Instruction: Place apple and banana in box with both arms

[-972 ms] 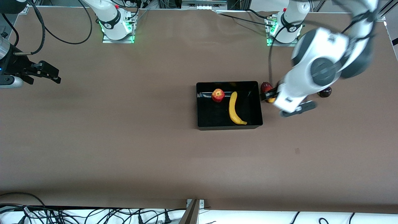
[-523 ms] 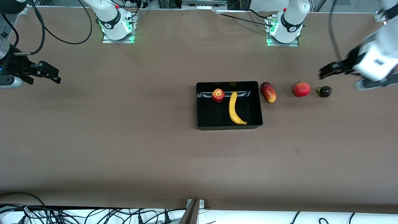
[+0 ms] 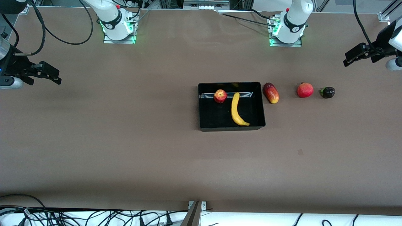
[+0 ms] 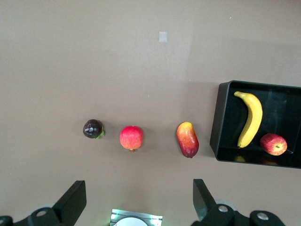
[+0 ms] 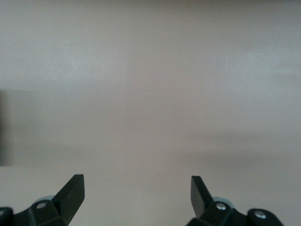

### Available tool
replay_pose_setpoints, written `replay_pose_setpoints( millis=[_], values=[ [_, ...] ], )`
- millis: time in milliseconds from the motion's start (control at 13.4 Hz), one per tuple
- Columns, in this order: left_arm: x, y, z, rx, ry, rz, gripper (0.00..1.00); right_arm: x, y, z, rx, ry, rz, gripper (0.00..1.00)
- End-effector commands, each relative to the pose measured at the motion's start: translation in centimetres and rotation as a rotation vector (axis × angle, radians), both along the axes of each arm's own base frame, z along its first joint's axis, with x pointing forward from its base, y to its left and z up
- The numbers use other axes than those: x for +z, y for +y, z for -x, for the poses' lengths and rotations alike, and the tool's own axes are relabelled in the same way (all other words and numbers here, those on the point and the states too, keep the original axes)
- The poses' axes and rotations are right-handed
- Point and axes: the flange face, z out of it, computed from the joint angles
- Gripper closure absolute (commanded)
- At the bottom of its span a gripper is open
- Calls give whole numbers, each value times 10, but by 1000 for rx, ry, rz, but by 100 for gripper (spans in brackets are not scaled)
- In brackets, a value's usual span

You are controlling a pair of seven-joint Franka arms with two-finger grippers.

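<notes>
The black box [image 3: 257, 106] sits mid-table. The red apple [image 3: 220, 96] and the yellow banana [image 3: 236, 110] lie inside it, side by side. In the left wrist view the box [image 4: 218, 127], banana [image 4: 250, 119] and apple [image 4: 273, 144] also show. My left gripper [image 3: 351, 57] is open and empty, up in the air over the left arm's end of the table; its own view [image 4: 139, 194] shows wide-apart jaws. My right gripper [image 3: 53, 76] is open and empty over bare table at the right arm's end; its own view [image 5: 137, 187] shows only table.
An elongated red-yellow fruit [image 3: 271, 93], a crowned red fruit [image 3: 305, 90] and a small dark purple fruit [image 3: 328, 92] lie in a row beside the box toward the left arm's end. The arm bases [image 3: 286, 28] stand at the table's edge farthest from the front camera.
My left arm has swung away from beside the box, up and out toward its end of the table, uncovering the three loose fruits. The right arm has not moved.
</notes>
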Motion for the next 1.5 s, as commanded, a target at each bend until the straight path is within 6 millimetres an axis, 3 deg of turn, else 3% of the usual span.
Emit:
replay_pose_setpoints(
  millis=[0,449,1196,1421],
  values=[
    [35,1,9,-7,-26,-6,0,3,-4,-2,3,-6,8,0],
    [34,-4,22,-24,51,18,0,3,-3,-2,5,-6,8,0],
    [34,-2,23,-151,57,73,0,5,-4,-2,3,-9,8,0],
    [43,-1,20,-151,30,61,0,3,-3,-2,5,-6,8,0]
  ],
)
